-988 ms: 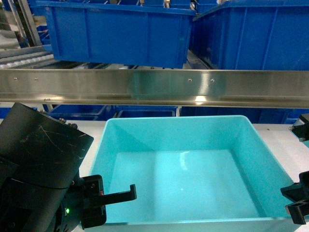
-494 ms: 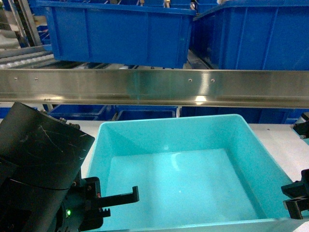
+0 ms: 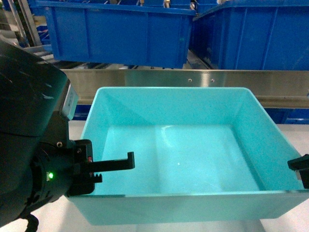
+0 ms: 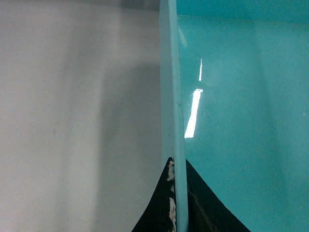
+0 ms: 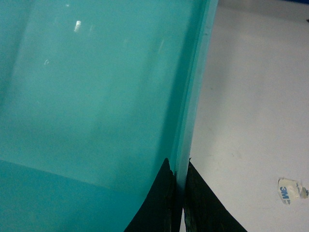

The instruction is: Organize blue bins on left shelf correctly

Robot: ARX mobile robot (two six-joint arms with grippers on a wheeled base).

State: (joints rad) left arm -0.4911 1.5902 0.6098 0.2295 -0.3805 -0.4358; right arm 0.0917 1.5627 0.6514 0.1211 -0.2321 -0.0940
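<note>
1 turquoise bin (image 3: 183, 154), 2 dark blue bins (image 3: 120, 34) behind; L fingers (image 4: 176, 212) & R fingers (image 5: 178, 203) clamp its side walls.

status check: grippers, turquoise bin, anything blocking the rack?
Left gripper shut on turquoise bin left wall; right gripper shut on right wall. Bin off the white tabletop, empty. Steel rail and dark blue bins directly ahead.

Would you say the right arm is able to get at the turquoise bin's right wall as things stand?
Yes, it seems so: the right gripper already straddles the turquoise bin at its right wall, one finger inside and one outside, the wall clamped between.
</note>
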